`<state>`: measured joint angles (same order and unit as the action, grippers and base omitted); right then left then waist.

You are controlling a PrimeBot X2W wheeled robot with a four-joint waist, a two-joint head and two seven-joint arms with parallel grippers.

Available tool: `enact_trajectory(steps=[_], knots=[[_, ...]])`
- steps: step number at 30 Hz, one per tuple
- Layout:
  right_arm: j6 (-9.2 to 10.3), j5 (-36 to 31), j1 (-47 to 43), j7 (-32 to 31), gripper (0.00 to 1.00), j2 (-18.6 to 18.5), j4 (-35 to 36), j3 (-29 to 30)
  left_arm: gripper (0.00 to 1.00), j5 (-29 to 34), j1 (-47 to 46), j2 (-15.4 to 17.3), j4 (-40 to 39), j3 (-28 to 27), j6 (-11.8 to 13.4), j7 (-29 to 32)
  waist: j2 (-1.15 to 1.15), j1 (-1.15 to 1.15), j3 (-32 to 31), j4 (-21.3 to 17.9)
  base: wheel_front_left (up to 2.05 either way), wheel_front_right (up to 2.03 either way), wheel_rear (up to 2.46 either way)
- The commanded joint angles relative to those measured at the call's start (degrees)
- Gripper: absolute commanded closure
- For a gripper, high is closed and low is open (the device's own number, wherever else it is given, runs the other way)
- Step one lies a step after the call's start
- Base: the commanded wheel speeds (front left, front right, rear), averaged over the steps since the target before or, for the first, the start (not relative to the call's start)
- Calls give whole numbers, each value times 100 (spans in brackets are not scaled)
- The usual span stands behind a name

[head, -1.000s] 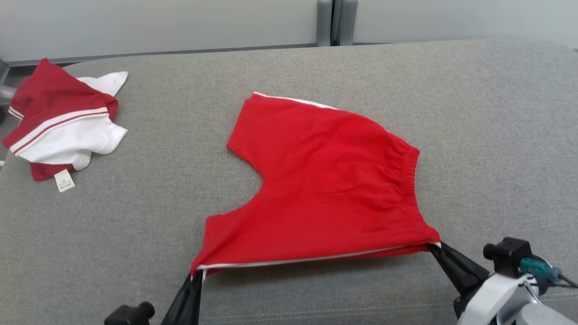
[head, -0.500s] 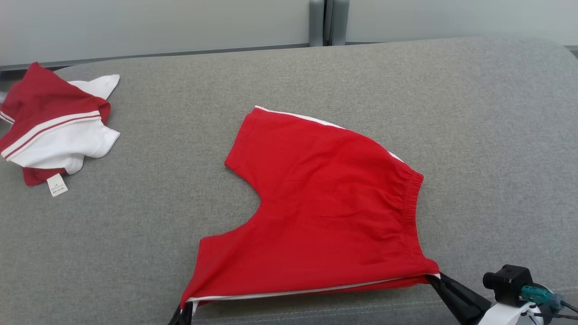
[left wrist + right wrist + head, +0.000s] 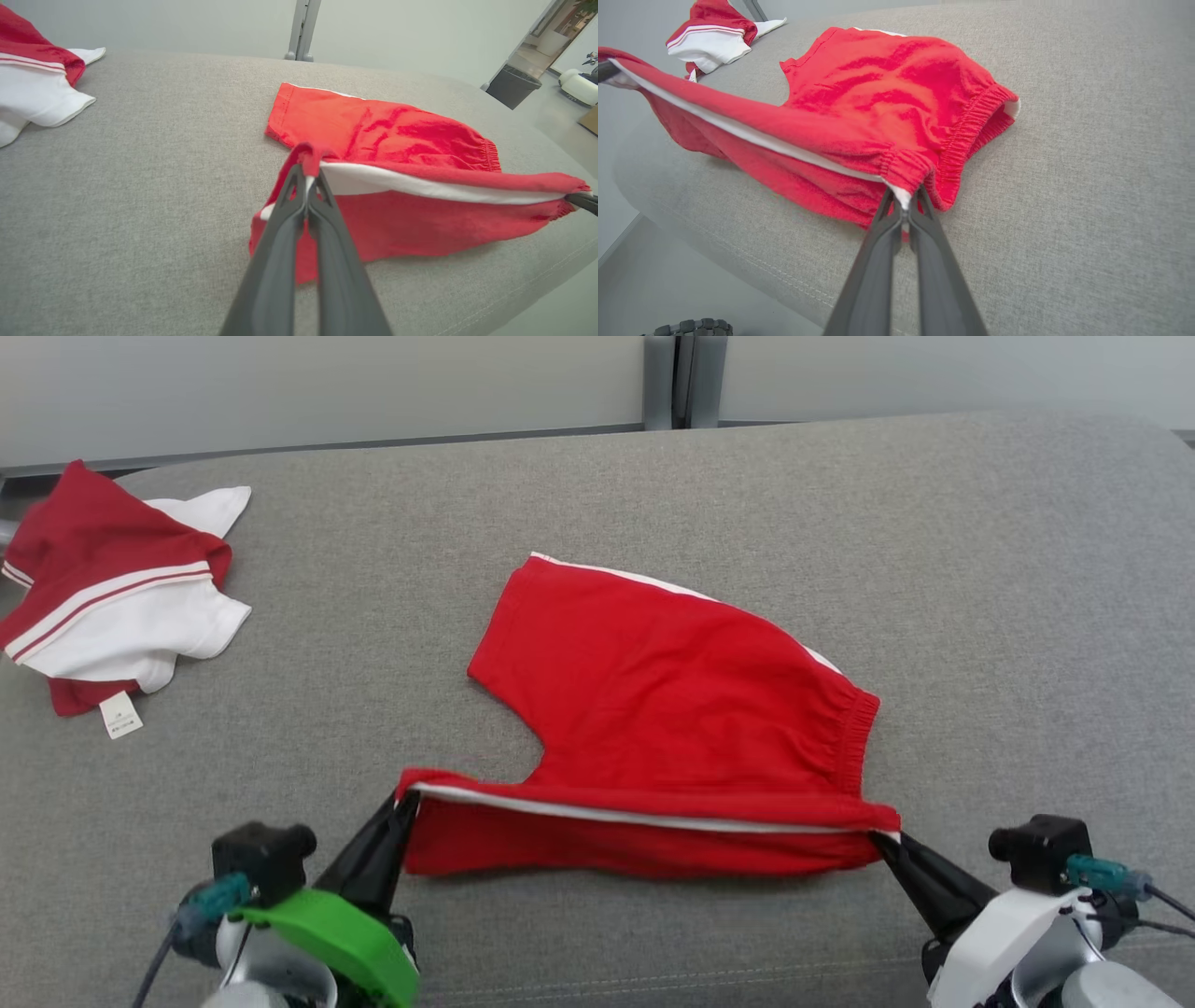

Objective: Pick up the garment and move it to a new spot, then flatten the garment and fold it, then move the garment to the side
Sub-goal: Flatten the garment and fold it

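- One pair of red shorts [image 3: 672, 709] had white side stripes, elastic waistband.
- Both jaws pinched its raised near edge.
- Tag [image 3: 120, 714] writing was unreadable.

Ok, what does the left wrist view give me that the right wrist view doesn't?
Left wrist view: left gripper up close, jaws shut on the red shorts' leg-hem corner; a dark bin by a doorway.
Right wrist view: right gripper up close, jaws shut on the waistband corner; a dark ribbed object at the bottom edge.
Both: the shorts' lifted white-striped edge, the red-and-white garment, the grey cushion.
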<state>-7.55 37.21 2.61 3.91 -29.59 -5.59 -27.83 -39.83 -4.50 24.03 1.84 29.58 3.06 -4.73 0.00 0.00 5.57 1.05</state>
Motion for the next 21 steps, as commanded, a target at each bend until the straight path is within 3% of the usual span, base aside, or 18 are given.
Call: enact_trajectory(steps=[1, 9, 15, 21], knots=[[12, 34, 218, -100, 100, 70, -91, 91, 100, -109, -497, 77, 185, 11, -168, 330, 0, 0, 63, -70, 0, 0, 0], [12, 48, 1007, -480, 100, 384, -423, 260, 100, -231, -2129, 262, 899, 113, -638, 1569, 0, 0, 367, -441, 0, 0, 0], [12, 59, 1864, -870, 100, 932, -849, 340, 100, -310, -3302, 455, 1630, 176, -865, 2363, 0, 0, 810, -1048, 0, 0, 0], [13, -59, 2655, -1018, 100, 1499, -1498, 255, 100, -255, -4131, 661, 2293, 249, -966, 2767, 0, 0, 1312, -1618, 0, 0, 0]])
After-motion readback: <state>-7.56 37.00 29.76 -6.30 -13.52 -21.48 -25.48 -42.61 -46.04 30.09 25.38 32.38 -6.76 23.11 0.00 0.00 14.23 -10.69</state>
